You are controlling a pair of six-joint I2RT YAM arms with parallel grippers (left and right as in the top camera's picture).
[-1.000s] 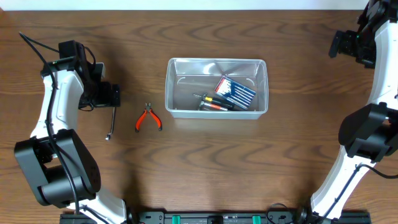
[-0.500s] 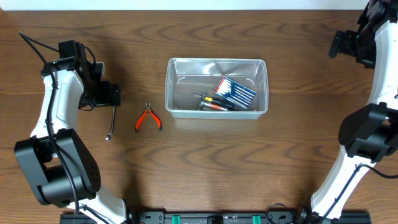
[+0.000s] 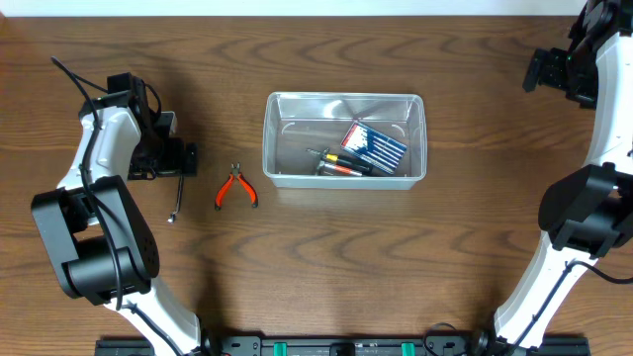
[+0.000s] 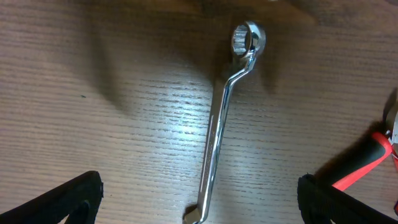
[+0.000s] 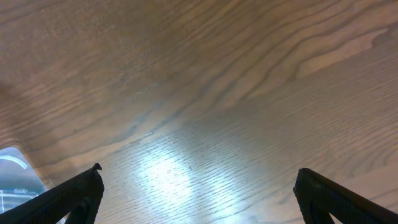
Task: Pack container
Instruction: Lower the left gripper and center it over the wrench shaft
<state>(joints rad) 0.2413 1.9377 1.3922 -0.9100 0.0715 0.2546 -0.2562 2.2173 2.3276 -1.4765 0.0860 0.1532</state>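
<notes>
The clear plastic container stands mid-table and holds a blue packet and an orange-handled tool. A silver ring wrench lies left of it; in the left wrist view it lies between my jaws. My left gripper is open over the wrench's upper end, and its jaws straddle the wrench. Orange-handled pliers lie between wrench and container, with one handle showing in the left wrist view. My right gripper is open and empty at the far right back, its jaws over bare table.
The brown wooden table spreads all around. A corner of the container shows at the left edge of the right wrist view. The table's back edge runs along the top of the overhead view.
My left arm has lowered slightly, bringing the gripper closer over the wrench's upper end. The right arm, container, pliers and wrench have not moved.
</notes>
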